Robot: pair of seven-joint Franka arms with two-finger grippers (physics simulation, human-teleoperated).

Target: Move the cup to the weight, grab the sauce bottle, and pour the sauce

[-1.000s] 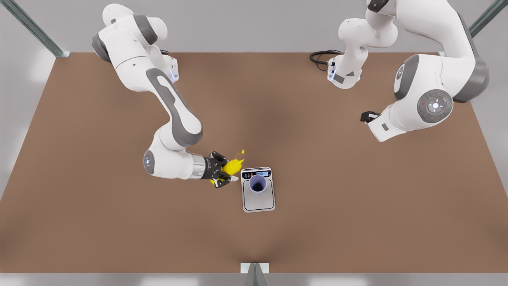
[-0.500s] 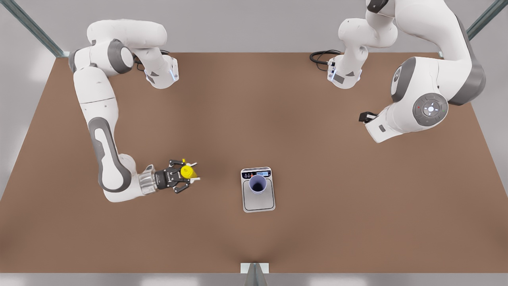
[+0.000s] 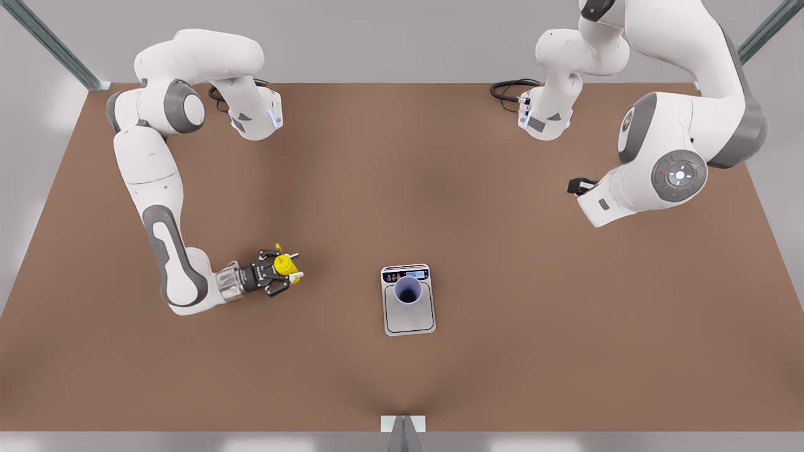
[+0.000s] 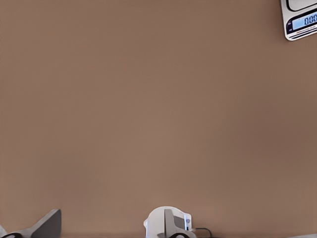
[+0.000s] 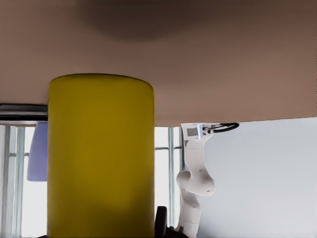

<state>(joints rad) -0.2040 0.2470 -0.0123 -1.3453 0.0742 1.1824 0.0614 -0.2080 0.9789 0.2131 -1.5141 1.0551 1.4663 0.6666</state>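
1. The sauce bottle [image 3: 284, 264] is sitting between the fingers of the right gripper [image 3: 282, 275], which are clamping its yellow body from both sides. In the right wrist view the body [image 5: 99, 153] is showing as a smooth, plain cylinder.
2. Judging by its look, it is a light squeeze bottle with soft, slick walls. A hard pinch is likely to push sauce out early, and a loose one is likely to let it slip. The grip is best kept on the mid-body, below the shoulder, with the thin nozzle left free.
3. Out beyond the fingertips, well apart from them, the cup [image 3: 408, 291] is standing upright on the weight [image 3: 409, 320], at the end of the plate nearest the display strip. It is light and narrow, so a knock from the nozzle could easily tip it.
4. Between the fingers and the cup, bare brown table [image 3: 502, 282] is lying open; nothing is standing in the way.
5. The left gripper [image 3: 581, 186] is hanging far beyond the weight, raised and waiting. Whether it is released or clenched, I cannot tell. Its wrist view is catching a corner of the weight [image 4: 302, 20].
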